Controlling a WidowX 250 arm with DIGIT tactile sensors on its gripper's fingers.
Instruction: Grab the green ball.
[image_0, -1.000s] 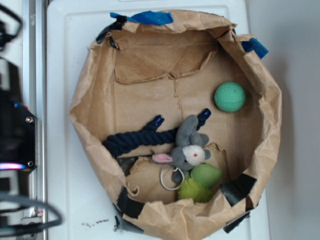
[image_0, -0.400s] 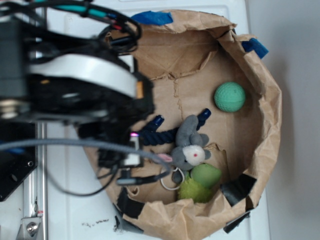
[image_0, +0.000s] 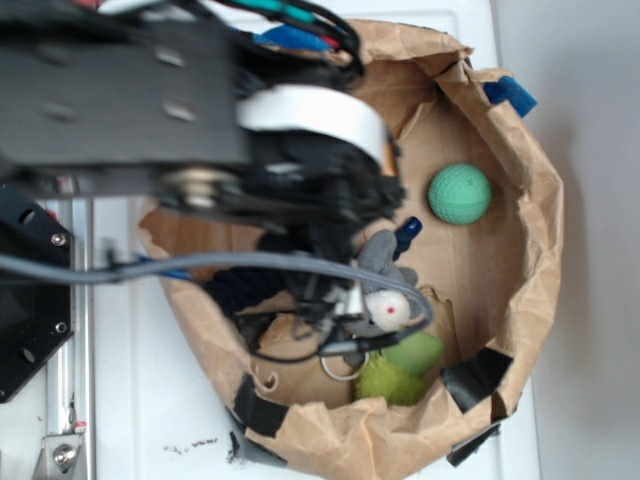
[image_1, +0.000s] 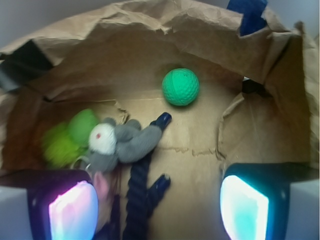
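The green ball (image_0: 460, 194) (image_1: 180, 87) is small, round and finely dimpled. It lies alone on the brown paper floor at the right of the paper bag (image_0: 535, 240). My gripper (image_1: 157, 207) is open with nothing between its glowing pads (image_1: 243, 205). It hangs over the dark rope, well short of the ball. In the exterior view the black arm (image_0: 200, 110) covers the left half of the bag and hides the fingers.
A grey plush mouse (image_0: 385, 300) (image_1: 117, 142) lies on a navy rope toy (image_1: 140, 190). A lime-green fuzzy plush (image_0: 400, 365) (image_1: 67, 137) sits beside the mouse with a metal ring (image_0: 340, 368). Crumpled bag walls (image_1: 150, 25) ring everything.
The arm has swung in from the left and moved rightward over the bag, now covering the rope and part of the mouse. The ball and toys have not moved.
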